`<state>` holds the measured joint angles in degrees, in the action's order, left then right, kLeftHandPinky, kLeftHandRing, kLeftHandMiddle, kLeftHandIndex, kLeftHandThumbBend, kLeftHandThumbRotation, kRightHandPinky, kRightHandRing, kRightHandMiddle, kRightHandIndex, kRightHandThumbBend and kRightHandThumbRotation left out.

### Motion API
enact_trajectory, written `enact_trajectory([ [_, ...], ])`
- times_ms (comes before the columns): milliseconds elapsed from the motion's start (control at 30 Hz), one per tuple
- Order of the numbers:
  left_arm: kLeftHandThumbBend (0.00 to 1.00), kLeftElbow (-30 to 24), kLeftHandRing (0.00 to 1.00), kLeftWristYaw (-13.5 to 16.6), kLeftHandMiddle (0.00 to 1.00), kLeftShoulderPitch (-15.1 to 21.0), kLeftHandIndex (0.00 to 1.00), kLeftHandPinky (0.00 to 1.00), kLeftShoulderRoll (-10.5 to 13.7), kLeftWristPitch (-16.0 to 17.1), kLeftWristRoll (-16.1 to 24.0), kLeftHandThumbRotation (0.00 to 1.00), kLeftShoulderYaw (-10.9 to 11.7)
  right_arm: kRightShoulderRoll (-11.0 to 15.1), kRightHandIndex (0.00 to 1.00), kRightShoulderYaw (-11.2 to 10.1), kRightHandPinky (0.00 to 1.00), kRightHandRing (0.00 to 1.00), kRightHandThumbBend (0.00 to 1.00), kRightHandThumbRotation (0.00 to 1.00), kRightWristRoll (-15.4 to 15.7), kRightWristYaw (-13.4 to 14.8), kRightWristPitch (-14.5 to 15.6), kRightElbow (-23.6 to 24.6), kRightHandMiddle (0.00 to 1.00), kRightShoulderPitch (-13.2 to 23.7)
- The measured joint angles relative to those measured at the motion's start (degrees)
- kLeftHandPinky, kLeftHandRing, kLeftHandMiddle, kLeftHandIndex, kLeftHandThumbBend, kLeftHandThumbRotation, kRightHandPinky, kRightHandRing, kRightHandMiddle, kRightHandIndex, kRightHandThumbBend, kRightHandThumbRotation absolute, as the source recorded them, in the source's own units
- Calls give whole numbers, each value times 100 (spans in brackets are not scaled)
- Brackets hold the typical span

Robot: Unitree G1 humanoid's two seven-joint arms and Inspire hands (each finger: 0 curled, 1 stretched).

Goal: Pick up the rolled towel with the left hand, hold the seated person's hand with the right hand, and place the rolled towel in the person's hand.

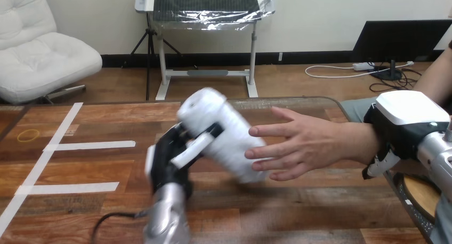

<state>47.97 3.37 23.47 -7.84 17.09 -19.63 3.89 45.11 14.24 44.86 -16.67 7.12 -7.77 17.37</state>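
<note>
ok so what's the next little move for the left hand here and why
Probably ease the left hand a little rightward, pushing the rolled towel deeper into the person's hand. The towel only meets the open fingertips, not the palm, while the right hand sits curled over the person's wrist.

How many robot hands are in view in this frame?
2. The left robot hand is at centre, gripping the rolled towel; the right robot hand is at the right, clasped over the person's wrist.
</note>
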Motion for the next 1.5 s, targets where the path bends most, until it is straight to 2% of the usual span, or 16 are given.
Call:
enact_trajectory([
  [533,69,-31,40,36,45,400,48,37,-236,10,-5,0,-543,0,33,-10,11,19,77,0,-2,58,-131,41,27,-2],
  [767,69,-30,40,103,45,401,47,36,-238,10,-18,0,-550,0,33,-85,11,18,76,0,-11,59,-135,42,27,-14],
  [1500,72,-37,38,104,42,407,46,35,-244,-1,-68,0,-621,1,34,-137,11,19,76,0,-9,78,-177,42,27,-14],
])
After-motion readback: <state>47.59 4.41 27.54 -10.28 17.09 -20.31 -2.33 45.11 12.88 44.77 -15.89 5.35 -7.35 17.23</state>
